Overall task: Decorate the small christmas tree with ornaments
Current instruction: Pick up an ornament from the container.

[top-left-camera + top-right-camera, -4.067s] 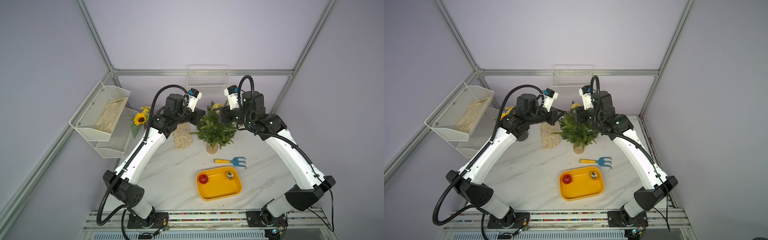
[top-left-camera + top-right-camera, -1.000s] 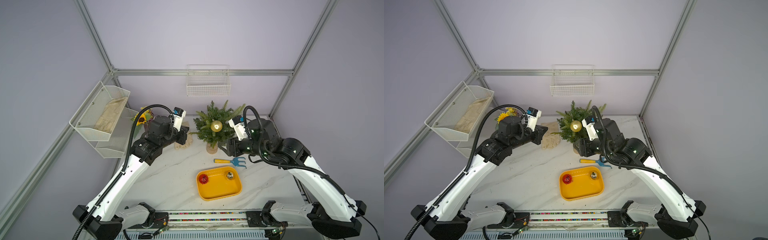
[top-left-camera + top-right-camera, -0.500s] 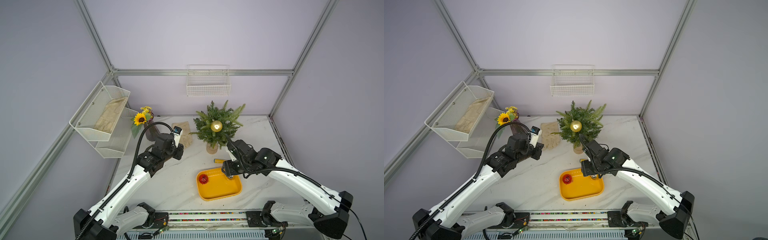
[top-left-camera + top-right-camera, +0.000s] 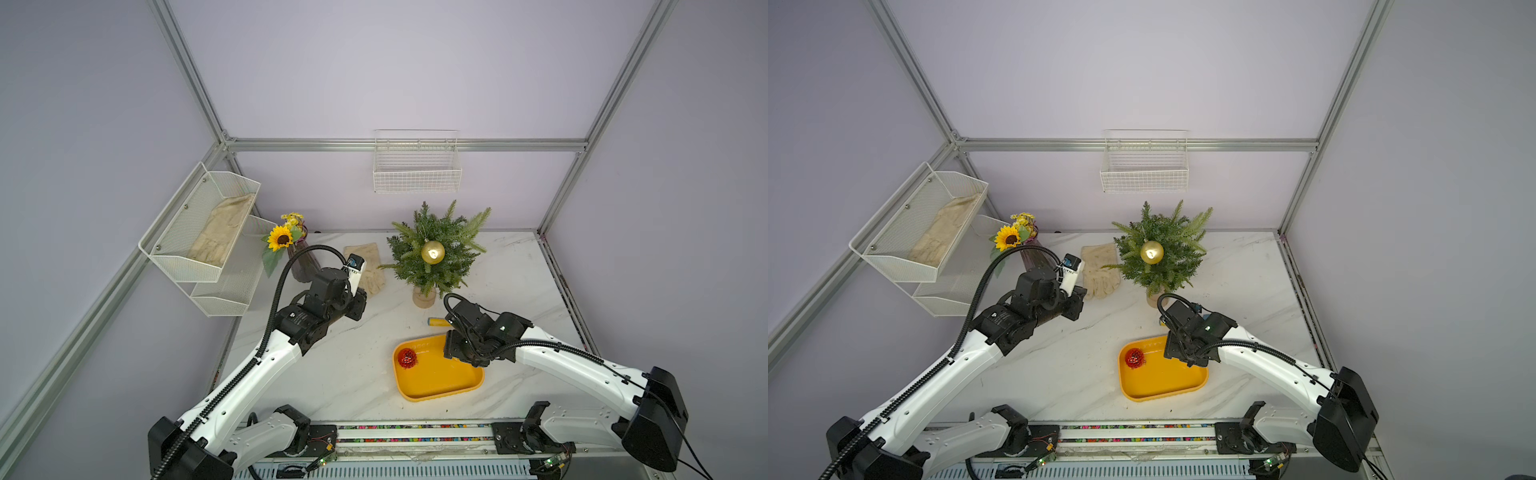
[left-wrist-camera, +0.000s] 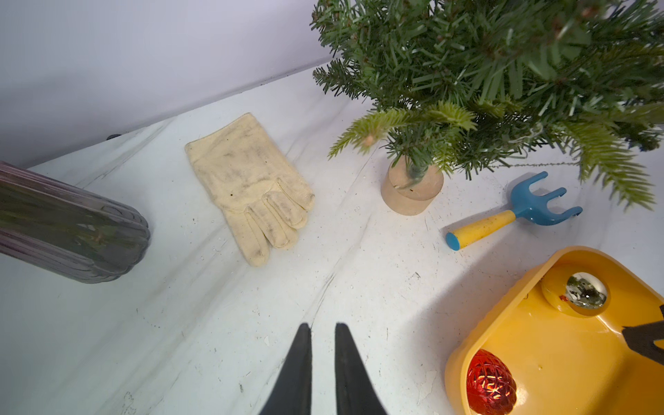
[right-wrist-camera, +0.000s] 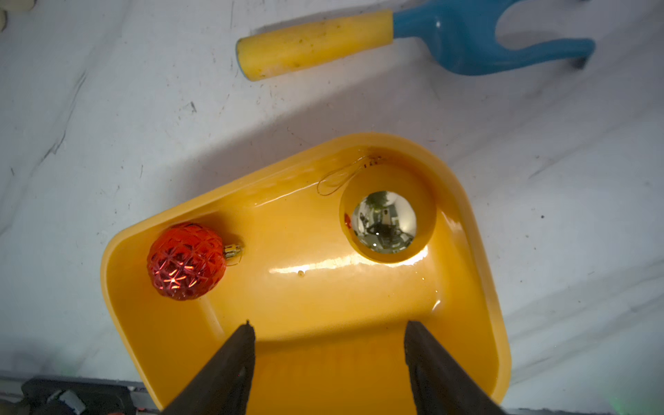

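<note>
Since a second ago: right arm has dropped from beside the bushy green tree [image 4: 453,270] to over the glossy yellow plastic tray [image 6: 323,298]; left arm pulled back over the marbled counter [image 5: 215,323].

Right claw [image 6: 327,325]: well open, empty.

Left claw [image 5: 322,326]: nearly closed, slim gap, empty.

Matte gold bauble [image 4: 432,252] hangs on the tree.

Tray holds the faceted red bauble [image 6: 186,261] and the mirror-shiny gold bauble [image 6: 386,221], apart.

Green tree [image 4: 451,272] upright, matte gold bauble [image 4: 432,252] on it, red bauble [image 6: 186,261] and shiny gold bauble [image 6: 386,221] in tray [image 6: 323,305]
</note>
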{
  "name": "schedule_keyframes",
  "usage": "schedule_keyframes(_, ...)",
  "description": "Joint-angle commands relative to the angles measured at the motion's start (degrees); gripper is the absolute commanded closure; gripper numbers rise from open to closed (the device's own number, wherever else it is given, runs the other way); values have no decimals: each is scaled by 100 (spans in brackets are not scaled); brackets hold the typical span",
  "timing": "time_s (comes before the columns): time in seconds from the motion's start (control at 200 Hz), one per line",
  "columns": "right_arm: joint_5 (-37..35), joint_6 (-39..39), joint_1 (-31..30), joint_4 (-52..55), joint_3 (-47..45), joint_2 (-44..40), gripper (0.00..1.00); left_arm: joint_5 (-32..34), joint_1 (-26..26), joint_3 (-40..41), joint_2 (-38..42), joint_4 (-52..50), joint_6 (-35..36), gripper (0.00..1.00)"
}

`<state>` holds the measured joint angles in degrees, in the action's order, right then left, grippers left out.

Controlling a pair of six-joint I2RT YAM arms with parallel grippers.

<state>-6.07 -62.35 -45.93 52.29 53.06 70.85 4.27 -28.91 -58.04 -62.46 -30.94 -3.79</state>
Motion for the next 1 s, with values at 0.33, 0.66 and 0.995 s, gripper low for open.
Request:
schedule_keyframes(0.33,-422,-3131,-26,-384,-339,266,29,-124,34,-1,103,35,183,83)
schedule_keyframes(0.66,-794,-3716,-21,-535,-371,707,30,-334,25,-14,89,26,225,81)
schedule_keyframes(0.995,-1133,-4011,-14,-628,-462,1109,31,-425,21,45,167,114,204,81)
